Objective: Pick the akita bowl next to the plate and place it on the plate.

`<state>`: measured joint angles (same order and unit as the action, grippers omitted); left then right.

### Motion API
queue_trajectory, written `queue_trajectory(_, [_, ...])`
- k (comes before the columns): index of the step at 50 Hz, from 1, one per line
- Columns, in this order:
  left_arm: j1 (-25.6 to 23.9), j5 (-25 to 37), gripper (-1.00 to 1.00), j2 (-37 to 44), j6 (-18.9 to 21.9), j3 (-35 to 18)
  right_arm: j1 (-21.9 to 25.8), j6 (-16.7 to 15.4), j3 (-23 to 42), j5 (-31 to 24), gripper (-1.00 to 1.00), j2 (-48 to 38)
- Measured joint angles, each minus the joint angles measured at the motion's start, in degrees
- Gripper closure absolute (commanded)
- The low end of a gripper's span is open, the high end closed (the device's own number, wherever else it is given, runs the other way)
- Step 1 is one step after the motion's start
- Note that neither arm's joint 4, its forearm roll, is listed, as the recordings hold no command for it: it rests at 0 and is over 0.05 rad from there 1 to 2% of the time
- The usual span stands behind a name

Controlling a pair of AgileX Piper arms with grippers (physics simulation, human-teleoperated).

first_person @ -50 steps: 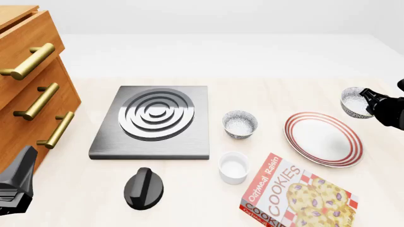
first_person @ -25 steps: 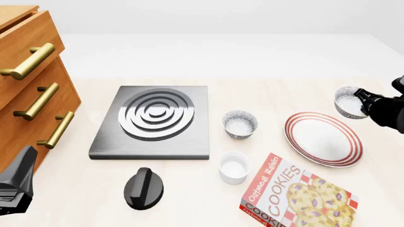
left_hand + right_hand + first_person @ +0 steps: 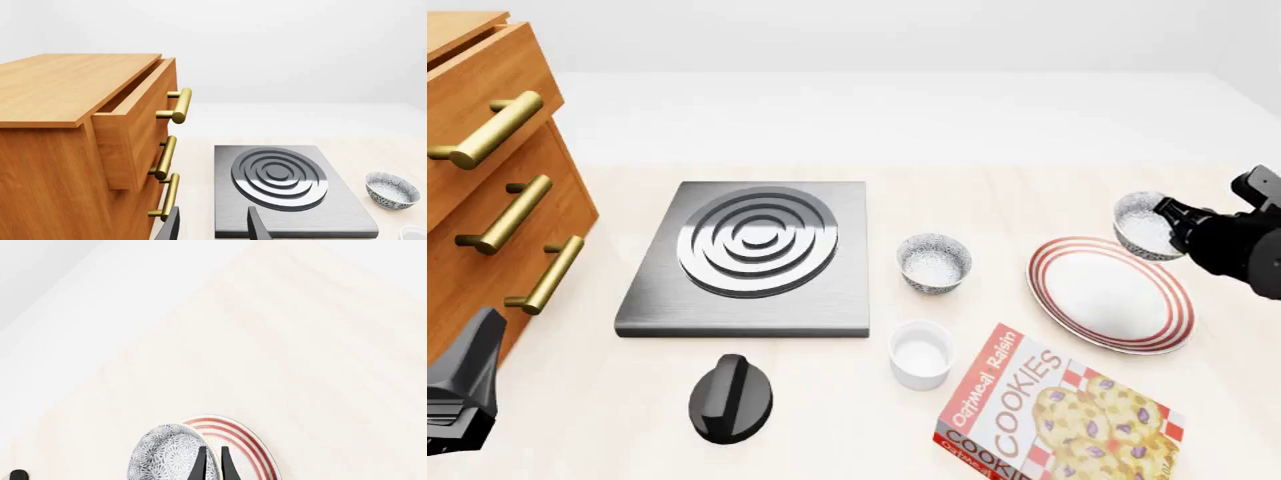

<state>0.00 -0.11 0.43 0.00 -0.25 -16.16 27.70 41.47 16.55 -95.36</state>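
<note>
My right gripper (image 3: pixel 1177 222) is shut on the rim of the akita bowl (image 3: pixel 1144 224), a small grey-black speckled bowl with a white inside. It hangs tilted just above the far right rim of the plate (image 3: pixel 1101 300), a wide white plate with red rings. In the right wrist view the akita bowl (image 3: pixel 165 455) sits at the fingers (image 3: pixel 201 464), with the plate's red-ringed rim (image 3: pixel 241 440) behind it. My left gripper (image 3: pixel 478 345) stays low at the near left, and the left gripper (image 3: pixel 212 227) shows open and empty in its wrist view.
A look-alike speckled bowl (image 3: pixel 934 262) stands left of the plate. A white ramekin (image 3: pixel 920 352) and a cookies box (image 3: pixel 1054 410) lie nearer. The grey stove plate (image 3: pixel 747 255), a black knob (image 3: pixel 731 398) and a wooden drawer cabinet (image 3: pixel 494 170) fill the left side.
My right gripper has carried the akita bowl leftward, from beyond the plate's far right side to its far right rim. The left arm has not moved.
</note>
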Motion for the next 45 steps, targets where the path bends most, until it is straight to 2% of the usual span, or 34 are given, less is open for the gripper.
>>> queue_trajectory(45, [0.0, 0.0, -1.00, 0.0, 0.0, 0.0, 3.8, -1.9, -2.8, 6.3, 1.00, -6.6])
